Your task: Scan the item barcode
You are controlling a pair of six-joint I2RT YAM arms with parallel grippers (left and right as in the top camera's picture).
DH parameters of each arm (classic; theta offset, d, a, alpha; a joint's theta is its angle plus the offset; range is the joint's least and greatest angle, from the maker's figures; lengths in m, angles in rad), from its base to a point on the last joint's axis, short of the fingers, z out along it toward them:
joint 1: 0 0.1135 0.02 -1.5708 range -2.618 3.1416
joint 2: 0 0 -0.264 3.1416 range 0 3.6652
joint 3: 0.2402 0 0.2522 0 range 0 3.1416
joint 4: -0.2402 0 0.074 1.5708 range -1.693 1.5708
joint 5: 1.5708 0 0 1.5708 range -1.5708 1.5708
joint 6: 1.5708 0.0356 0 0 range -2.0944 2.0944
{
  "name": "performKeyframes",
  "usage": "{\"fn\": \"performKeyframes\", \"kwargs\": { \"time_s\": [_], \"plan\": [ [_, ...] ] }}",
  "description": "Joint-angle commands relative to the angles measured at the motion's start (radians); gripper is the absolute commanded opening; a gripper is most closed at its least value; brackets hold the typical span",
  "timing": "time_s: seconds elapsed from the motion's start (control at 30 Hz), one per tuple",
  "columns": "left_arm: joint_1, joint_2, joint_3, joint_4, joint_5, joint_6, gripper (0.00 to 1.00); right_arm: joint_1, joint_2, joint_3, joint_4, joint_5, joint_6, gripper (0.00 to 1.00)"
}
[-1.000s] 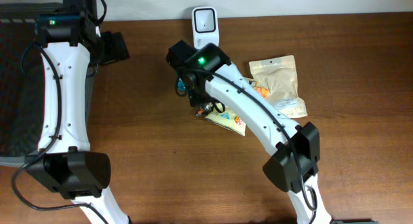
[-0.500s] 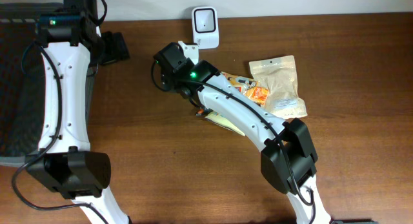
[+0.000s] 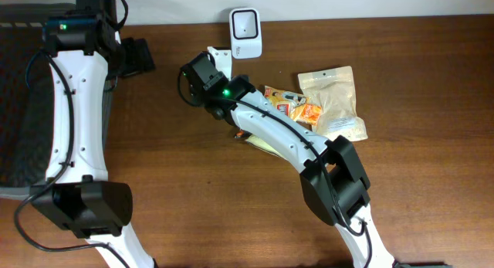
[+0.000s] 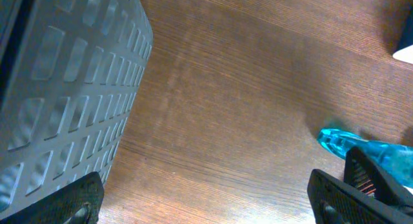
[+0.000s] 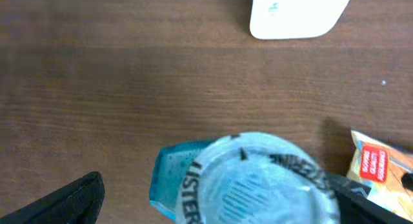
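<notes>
Overhead, we see the right gripper (image 3: 194, 73) reaching far across the table (image 3: 432, 183), just beside the white barcode scanner (image 3: 245, 30) at the back edge. The arm hides whatever lies under it. An orange snack packet (image 3: 292, 103) and a beige pouch (image 3: 333, 102) lie near, on the scanner's other side. The left gripper (image 3: 139, 57) hangs well apart from all this, next to the grey slotted bin (image 3: 14, 106).

In the left wrist view its fingers stand wide with nothing between them, the bin to one side, and a blue bottle (image 4: 361, 145) shows on the wood at the far edge.

In the right wrist view that bottle, lettered as Listerine, sits blurred and close between our jaws, which stand wide open. One finger (image 5: 64, 201) is clearly apart from it, so nothing is gripped. The scanner lies beyond.

We judge the step in hand to be taking hold of the bottle. To do it well we centre the jaws on its body, close gently so it cannot slip sideways, lift clear, then turn the label toward the scanner's window — the barcode itself is not visible, so we cannot tell which face carries it
</notes>
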Motion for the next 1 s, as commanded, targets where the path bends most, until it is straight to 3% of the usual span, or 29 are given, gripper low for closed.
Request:
{"fn": "performKeyframes", "kwargs": {
  "time_s": [0.0,0.3,0.53,0.63,0.8,0.97],
  "plan": [
    [0.0,0.006,0.0,0.002,-0.004,-0.01,0.99,0.001,0.007,-0.003,0.01,0.076,-0.006,0.92],
    [0.0,0.006,0.0,0.002,-0.004,-0.01,0.99,0.0,0.047,-0.003,0.016,0.079,-0.006,0.9],
    [0.0,0.006,0.0,0.002,-0.004,-0.01,0.99,-0.011,0.047,-0.003,0.028,0.087,-0.006,0.67],
    [0.0,0.006,0.0,0.002,-0.004,-0.01,0.99,-0.026,0.046,-0.003,0.028,0.071,-0.006,0.67],
    [0.0,0.006,0.0,0.002,-0.004,-0.01,0.99,-0.097,0.017,0.008,0.004,-0.122,-0.048,0.64],
    [0.0,0.006,0.0,0.002,-0.005,-0.01,0.99,-0.194,0.014,0.145,-0.14,-0.337,-0.085,0.62]
  ]
}}
